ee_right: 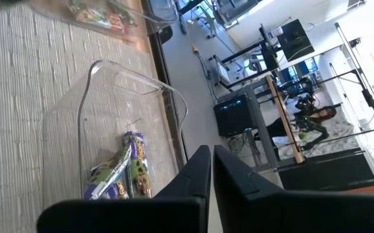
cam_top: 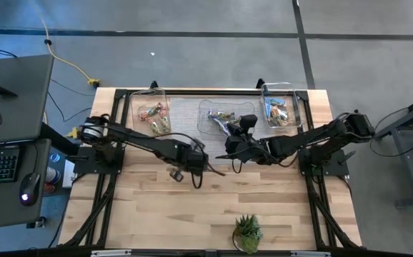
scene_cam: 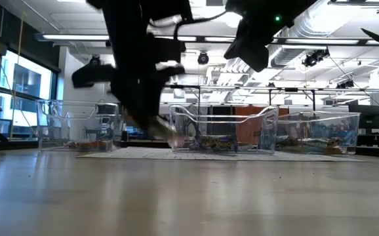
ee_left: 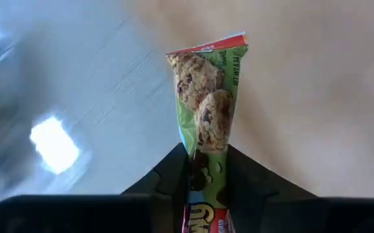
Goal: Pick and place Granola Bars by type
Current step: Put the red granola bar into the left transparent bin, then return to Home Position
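Left end effector [ee_left: 206, 178] clamped on green-and-red granola bar [ee_left: 206, 97] above tabletop [cam_top: 192, 207]; right end effector [ee_right: 211, 169] fingers together.

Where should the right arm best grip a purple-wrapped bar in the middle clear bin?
Judging by its pose, grip the purple-wrapped bar across its narrow width near the middle, coming from above through the middle clear bin's open top: it lies flat among other bars, and walls block the sides.

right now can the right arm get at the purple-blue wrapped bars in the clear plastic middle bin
Probably yes. The right gripper hangs just in front of the clear plastic middle bin, fingers nearly together and holding nothing. The bin is open-topped, and the purple-blue wrapped bars lie uncovered inside. The left gripper, holding a green-wrapped bar, is off to the side.
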